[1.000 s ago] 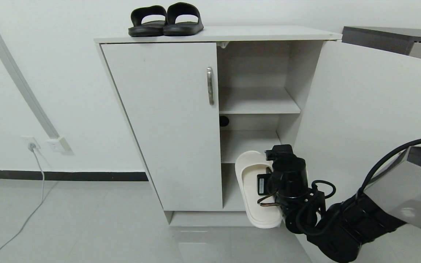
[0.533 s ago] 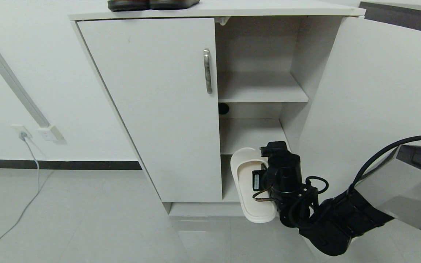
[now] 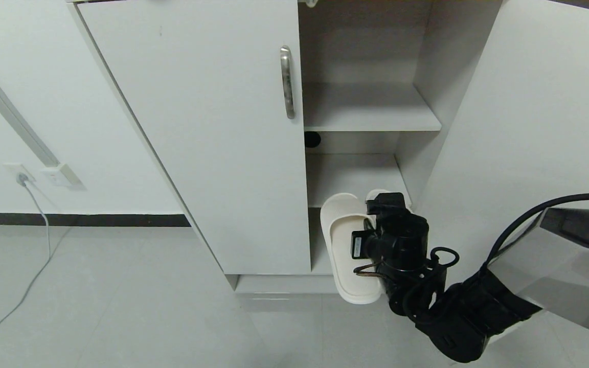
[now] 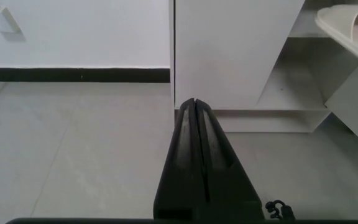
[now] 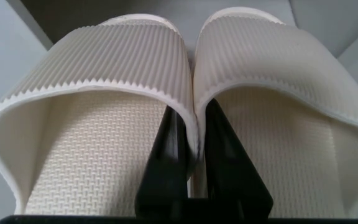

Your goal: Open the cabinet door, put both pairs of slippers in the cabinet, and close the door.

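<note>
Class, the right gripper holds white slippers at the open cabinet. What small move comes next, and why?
Probably ease the right gripper forward: it pinches both white slippers by the straps, and their heels overhang the bottom shelf.

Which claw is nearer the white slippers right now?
Right. The right claw is shut on the white slippers at the cabinet opening; the left claw hangs shut above the floor, well apart from them.

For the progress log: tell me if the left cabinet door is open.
No: the left door sits closed, while the right door stands swung open.
</note>
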Robot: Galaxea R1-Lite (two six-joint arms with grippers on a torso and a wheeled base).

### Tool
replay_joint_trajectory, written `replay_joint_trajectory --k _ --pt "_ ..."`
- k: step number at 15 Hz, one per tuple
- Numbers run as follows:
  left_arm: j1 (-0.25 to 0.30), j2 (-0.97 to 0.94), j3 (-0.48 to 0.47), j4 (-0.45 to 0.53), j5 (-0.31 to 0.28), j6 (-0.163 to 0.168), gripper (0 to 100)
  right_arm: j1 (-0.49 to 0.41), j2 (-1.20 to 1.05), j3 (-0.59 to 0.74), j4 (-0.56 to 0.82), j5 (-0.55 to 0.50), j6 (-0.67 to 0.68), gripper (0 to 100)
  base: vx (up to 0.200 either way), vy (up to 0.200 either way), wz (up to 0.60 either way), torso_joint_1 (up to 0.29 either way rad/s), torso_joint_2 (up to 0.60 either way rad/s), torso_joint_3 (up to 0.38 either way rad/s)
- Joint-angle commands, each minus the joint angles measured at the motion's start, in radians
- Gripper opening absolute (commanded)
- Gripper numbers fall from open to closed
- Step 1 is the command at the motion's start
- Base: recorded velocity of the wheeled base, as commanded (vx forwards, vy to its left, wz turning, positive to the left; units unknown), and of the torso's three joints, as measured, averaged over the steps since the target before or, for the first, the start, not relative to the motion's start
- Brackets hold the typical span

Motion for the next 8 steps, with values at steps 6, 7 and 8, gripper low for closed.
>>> replay_joint_trajectory --k 6,7,8 --pt "0.000 0.002 0.000 0.000 0.000 -0.002 0 -0.008 0.102 0.013 -0.147 -0.008 -0.082 0 0.000 0.000 0.00 0.000 0.00 0.000" --pt "0.000 0.002 0.000 0.000 0.000 -0.002 0 -0.008 0.102 0.013 -0.149 -0.008 -0.082 0 0.000 0.000 0.00 0.000 0.00 0.000" --pt "0.000 0.002 0.000 0.000 0.000 -0.002 0 -0.008 0.102 0.013 -0.150 -0.008 -0.084 0 0.000 0.000 0.00 0.000 0.00 0.000"
